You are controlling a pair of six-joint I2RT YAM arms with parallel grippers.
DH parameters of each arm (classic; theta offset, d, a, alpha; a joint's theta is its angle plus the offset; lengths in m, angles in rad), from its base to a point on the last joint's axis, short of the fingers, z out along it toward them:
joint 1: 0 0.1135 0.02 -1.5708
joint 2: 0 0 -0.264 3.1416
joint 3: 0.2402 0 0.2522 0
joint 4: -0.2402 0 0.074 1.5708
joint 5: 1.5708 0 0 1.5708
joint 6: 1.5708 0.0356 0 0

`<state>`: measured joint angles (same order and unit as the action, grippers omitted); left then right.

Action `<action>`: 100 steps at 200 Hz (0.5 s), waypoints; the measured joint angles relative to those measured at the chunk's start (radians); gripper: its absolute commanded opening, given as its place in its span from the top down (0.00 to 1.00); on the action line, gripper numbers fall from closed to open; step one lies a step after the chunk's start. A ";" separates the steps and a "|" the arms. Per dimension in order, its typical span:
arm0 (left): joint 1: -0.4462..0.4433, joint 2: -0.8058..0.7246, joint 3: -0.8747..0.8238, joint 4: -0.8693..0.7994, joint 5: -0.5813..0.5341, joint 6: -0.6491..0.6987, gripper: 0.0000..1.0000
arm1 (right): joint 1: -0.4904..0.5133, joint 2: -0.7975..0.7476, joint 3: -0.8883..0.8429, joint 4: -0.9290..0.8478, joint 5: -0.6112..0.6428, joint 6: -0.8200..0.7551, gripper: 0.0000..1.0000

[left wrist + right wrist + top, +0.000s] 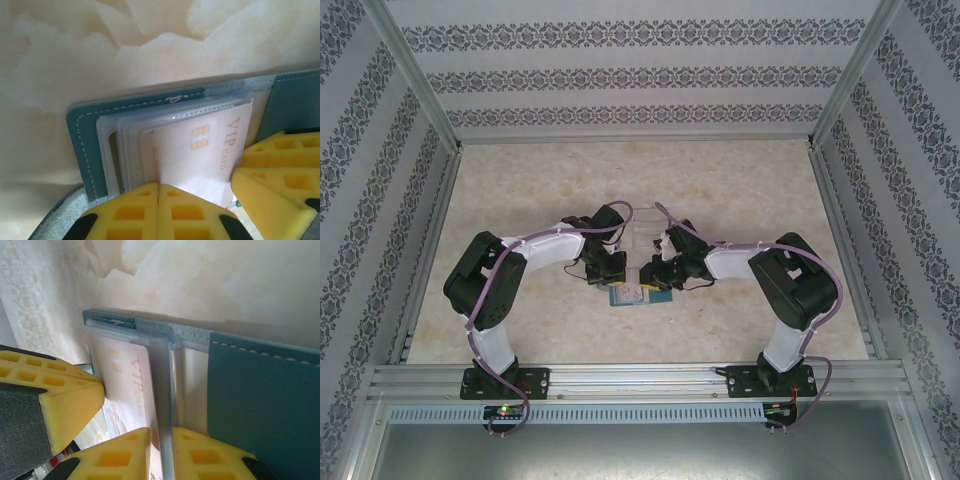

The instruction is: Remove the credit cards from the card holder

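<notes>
Held teal card holder (80, 135) open on table (100, 50), pressed L gripper (158, 197), fingers (130, 210) together, onto VIP card (200, 150), began closing R gripper (161, 437) on clear sleeve (162, 380).

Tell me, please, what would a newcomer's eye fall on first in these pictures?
Probably the bright yellow fingers of the left tool, shut at one edge of a pale pink VIP card that lies uppermost in the open teal card holder. Beside it, the right tool is closing on the holder's clear sleeves edge-on. From above, both arms meet over the holder at the middle of the table, between patterned walls.
</notes>
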<state>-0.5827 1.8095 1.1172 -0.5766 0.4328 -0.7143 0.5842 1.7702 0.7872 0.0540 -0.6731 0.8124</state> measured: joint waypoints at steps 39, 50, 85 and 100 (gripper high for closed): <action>0.000 0.003 0.002 0.000 0.000 0.000 0.97 | 0.000 0.007 0.000 0.011 -0.013 0.000 0.83; 0.000 0.003 0.002 0.000 0.000 0.000 0.97 | -0.002 0.008 0.000 0.012 -0.017 0.000 0.83; 0.000 0.003 0.002 0.000 0.000 0.000 0.96 | -0.006 0.013 0.000 0.019 -0.028 0.000 0.87; 0.000 0.003 0.002 0.000 0.000 0.000 0.96 | -0.006 0.013 0.000 0.019 -0.027 -0.002 0.89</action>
<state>-0.5827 1.8122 1.1194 -0.5770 0.4332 -0.7143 0.5781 1.7832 0.7872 0.0727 -0.7006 0.8101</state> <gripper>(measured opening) 0.052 0.128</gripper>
